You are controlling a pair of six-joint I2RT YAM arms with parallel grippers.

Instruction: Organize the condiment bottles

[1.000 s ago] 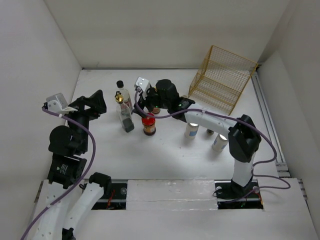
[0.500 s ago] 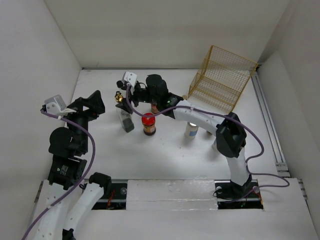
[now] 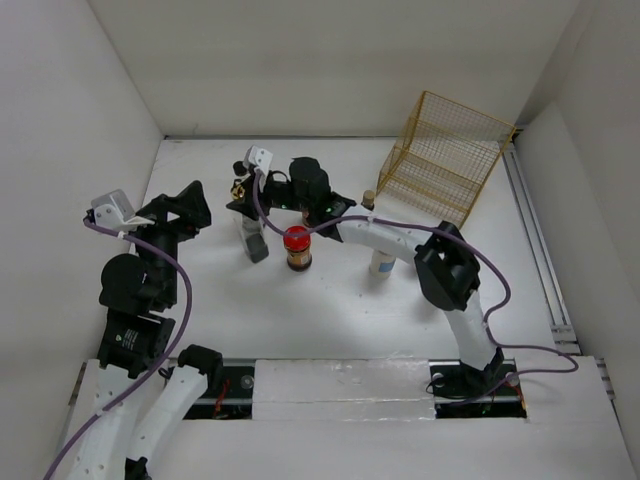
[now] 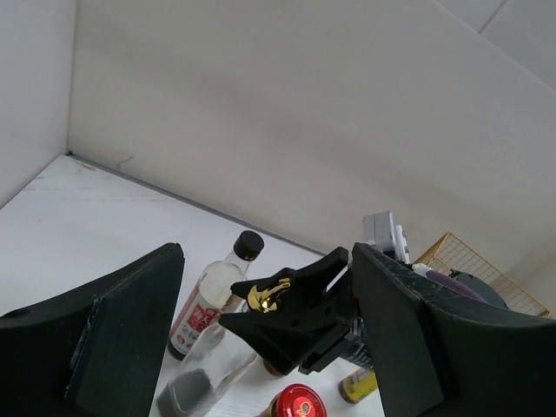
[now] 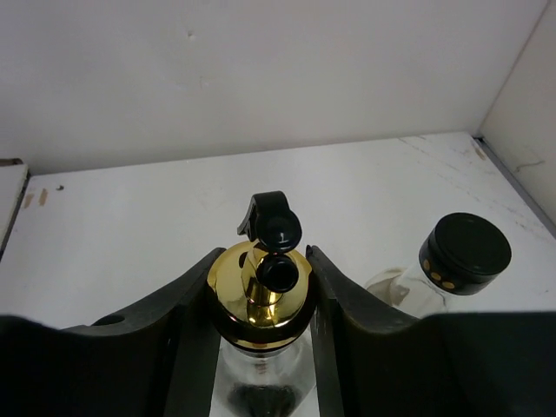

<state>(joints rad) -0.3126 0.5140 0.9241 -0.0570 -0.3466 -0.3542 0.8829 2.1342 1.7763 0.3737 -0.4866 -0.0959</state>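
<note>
My right gripper [image 3: 243, 191] is shut on the gold cap of a clear bottle [image 5: 233, 288] with dark liquid at its bottom; both fingers press the cap's sides. This bottle [image 3: 256, 243] stands at the table's back left. Just beside it stands a black-capped clear bottle [image 5: 465, 254], also visible from the left wrist [image 4: 207, 302]. A red-capped jar [image 3: 297, 247] stands to the right, with a white bottle [image 3: 382, 262] further right. My left gripper [image 3: 185, 208] hovers open to the left, holding nothing.
A gold wire rack stands upright at the back right corner. A small tan-capped bottle [image 3: 367, 200] stands by the right forearm, and a yellow bottle [image 4: 358, 384] shows under the right gripper. White walls enclose the table on three sides.
My right gripper moved left from above the red-capped jar to the gold-capped bottle and closed on its cap. The left arm stayed in place.
</note>
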